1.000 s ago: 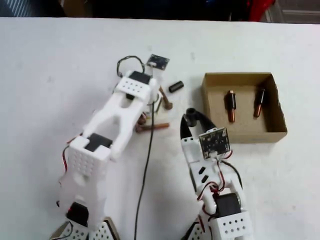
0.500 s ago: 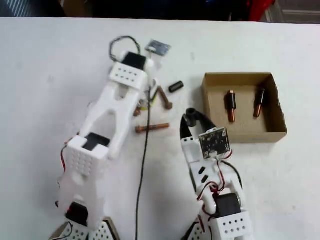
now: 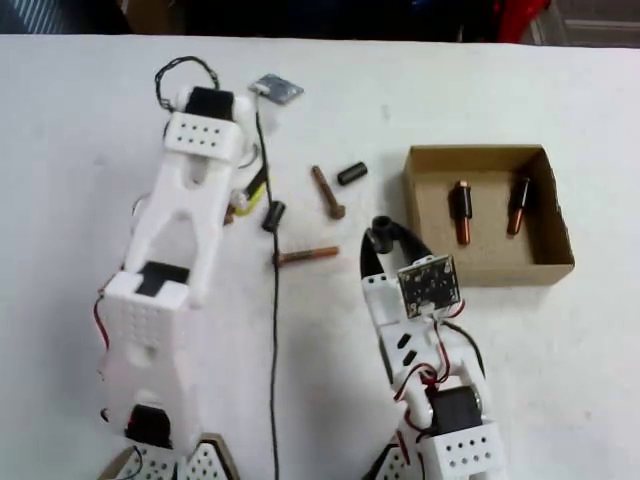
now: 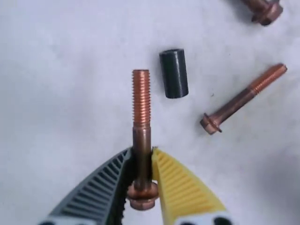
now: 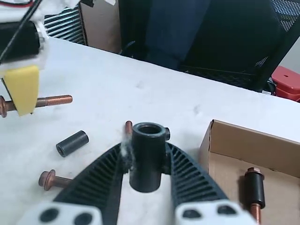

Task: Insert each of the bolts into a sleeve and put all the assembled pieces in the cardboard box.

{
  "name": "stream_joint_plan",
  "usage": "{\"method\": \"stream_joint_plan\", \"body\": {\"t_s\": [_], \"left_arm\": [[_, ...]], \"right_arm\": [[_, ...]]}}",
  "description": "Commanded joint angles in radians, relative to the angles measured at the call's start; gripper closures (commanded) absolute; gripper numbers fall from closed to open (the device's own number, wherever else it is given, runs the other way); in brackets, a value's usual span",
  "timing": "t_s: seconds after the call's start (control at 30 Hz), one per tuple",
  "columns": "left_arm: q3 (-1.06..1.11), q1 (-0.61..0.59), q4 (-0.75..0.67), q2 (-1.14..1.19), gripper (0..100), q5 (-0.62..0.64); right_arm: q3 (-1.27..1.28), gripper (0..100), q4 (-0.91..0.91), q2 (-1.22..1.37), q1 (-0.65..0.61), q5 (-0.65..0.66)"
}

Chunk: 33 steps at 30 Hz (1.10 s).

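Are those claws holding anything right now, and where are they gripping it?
The left gripper pinches a copper bolt by the shank near its head; right gripper clamps a black sleeve by its sides.

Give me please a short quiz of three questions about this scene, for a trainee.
1. True or false: the left gripper holds a bolt.
2. How many assembled pieces lie in the box?
3. The right gripper grips: A) a bolt, B) a sleeve, C) nothing.

Key: 1 true; 2 two; 3 B.
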Motion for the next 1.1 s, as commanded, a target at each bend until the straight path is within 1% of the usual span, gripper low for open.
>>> {"method": "stream_joint_plan", "body": {"t_s": [0.0, 0.1, 0.2, 0.37, 0.53, 0.73, 0.97, 1.07], "left_arm": [[0.080, -0.024, 0.008, -0.147, 98, -0.032], [0.164, -0.054, -0.008, -0.160, 98, -0.061], [0.239, -0.108, -0.028, -0.159, 98, -0.117], [0.388, -0.174, -0.137, -0.166, 98, -0.209], [0.503, -0.182, -0.233, -0.166, 98, -0.367], [0.577, -0.180, -0.311, -0.166, 98, -0.436], [0.678, -0.206, -0.425, -0.168, 98, -0.597], [0.695, -0.219, -0.446, -0.168, 98, -0.683]], "right_arm": [[0.009, 98.2, 0.007, -0.016, 0.008, -0.003], [0.009, 98.2, 0.007, -0.016, 0.008, -0.003], [0.009, 98.2, 0.007, -0.015, 0.008, -0.003], [0.009, 98.2, 0.007, -0.015, 0.008, -0.003], [0.009, 98.2, 0.007, -0.015, 0.008, -0.003], [0.009, 98.2, 0.007, -0.015, 0.008, -0.003], [0.009, 98.2, 0.007, -0.016, 0.008, -0.003], [0.009, 98.2, 0.007, -0.016, 0.007, -0.003]]}}
